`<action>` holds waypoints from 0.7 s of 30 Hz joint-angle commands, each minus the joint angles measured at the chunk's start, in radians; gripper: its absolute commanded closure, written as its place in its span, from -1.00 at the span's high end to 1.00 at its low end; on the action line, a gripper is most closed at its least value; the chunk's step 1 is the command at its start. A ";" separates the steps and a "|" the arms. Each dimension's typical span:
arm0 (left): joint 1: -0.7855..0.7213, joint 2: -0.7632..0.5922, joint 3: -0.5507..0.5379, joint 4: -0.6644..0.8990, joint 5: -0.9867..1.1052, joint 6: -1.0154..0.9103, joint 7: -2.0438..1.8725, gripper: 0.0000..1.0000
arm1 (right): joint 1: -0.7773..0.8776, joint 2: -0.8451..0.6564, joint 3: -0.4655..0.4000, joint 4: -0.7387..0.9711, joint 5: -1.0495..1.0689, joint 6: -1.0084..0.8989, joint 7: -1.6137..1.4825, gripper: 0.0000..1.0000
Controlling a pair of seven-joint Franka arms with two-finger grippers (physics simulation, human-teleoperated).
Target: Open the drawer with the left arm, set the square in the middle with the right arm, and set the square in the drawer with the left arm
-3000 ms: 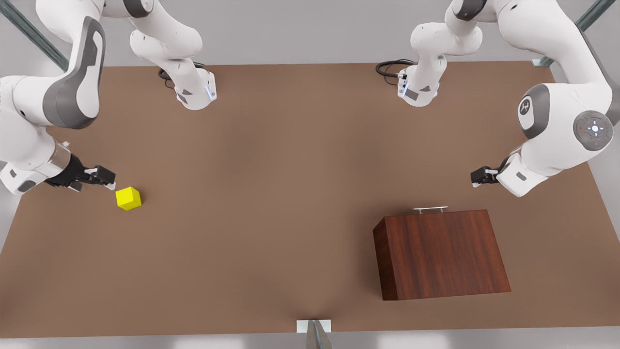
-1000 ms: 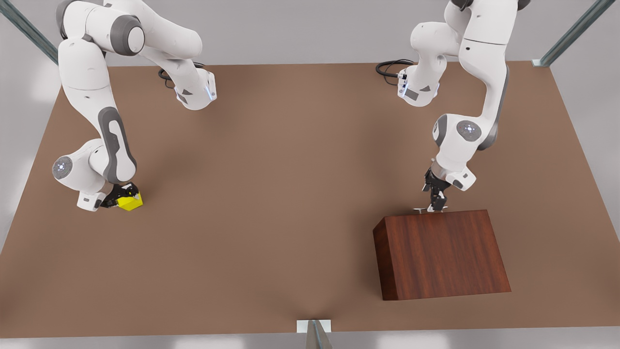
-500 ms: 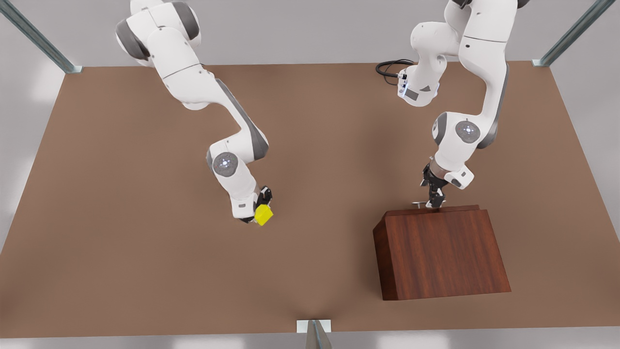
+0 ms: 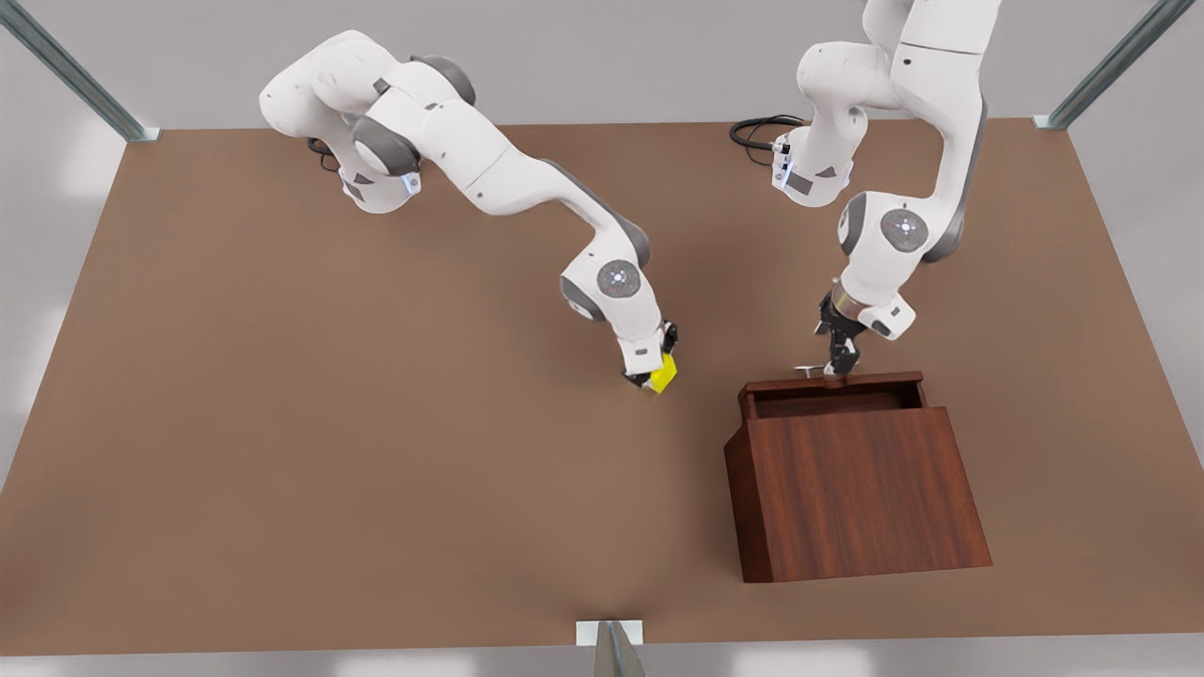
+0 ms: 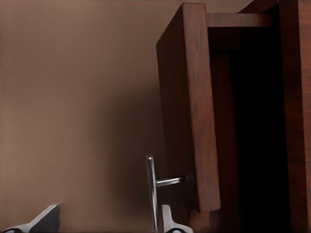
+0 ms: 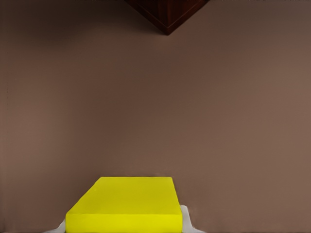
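My left hand sits at the small silver bar handle of the dark reddish-brown wood-grain drawer. A second ago that drawer was flush with its boxy wooden cabinet; now it stands partly out, a dark strip of open interior showing behind its front panel. In the left wrist view the handle lies between my two pale fingertips, but there looks to be space on one side, so I cannot tell whether I am clamped on the bar or only hooked behind it.

My right hand is closed on the small bright yellow cube, fingers pressed to its opposite sides as the right wrist view shows. Three seconds ago the cube lay far out on the front view's left of the brown bench; now I carry it near the bench's centre, just beside the cabinet's near corner. Whether the cube touches the bench yet I cannot tell.

So I judge both first steps to be running together: the drawer needs more travel before the cube fits easily, and the cube is about where I should set it down for my left hand to collect.
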 commanded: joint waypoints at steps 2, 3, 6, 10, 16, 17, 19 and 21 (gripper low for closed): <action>0.018 -0.004 -0.002 -0.007 0.000 -0.002 0.000 1.00 | 0.009 0.003 0.000 0.001 -0.002 0.001 0.002 0.40; 0.018 -0.014 0.000 -0.021 -0.001 -0.002 -0.002 1.00 | 0.009 0.005 -0.005 -0.002 -0.011 0.000 0.000 0.59; 0.018 -0.027 0.000 -0.037 0.000 -0.003 -0.003 1.00 | 0.008 -0.005 -0.009 -0.011 -0.105 -0.005 -0.003 1.00; 0.018 -0.071 -0.002 -0.067 0.000 -0.025 -0.008 1.00 | 0.003 -0.054 -0.012 -0.070 -0.151 -0.014 -0.003 1.00; -0.017 -0.105 -0.002 -0.095 0.000 -0.048 -0.051 1.00 | -0.004 -0.241 -0.083 -0.272 -0.151 -0.019 -0.055 1.00; -0.027 -0.106 -0.002 -0.099 0.000 -0.046 -0.051 1.00 | -0.041 -0.333 -0.086 -0.343 -0.151 -0.051 -0.098 1.00; -0.030 -0.120 -0.002 -0.103 0.000 -0.058 -0.064 1.00 | -0.112 -0.528 -0.097 -0.409 -0.149 -0.219 -0.104 1.00; -0.039 -0.140 -0.002 -0.115 0.000 -0.081 -0.069 1.00 | -0.270 -0.722 -0.118 -0.413 -0.149 -0.470 -0.101 1.00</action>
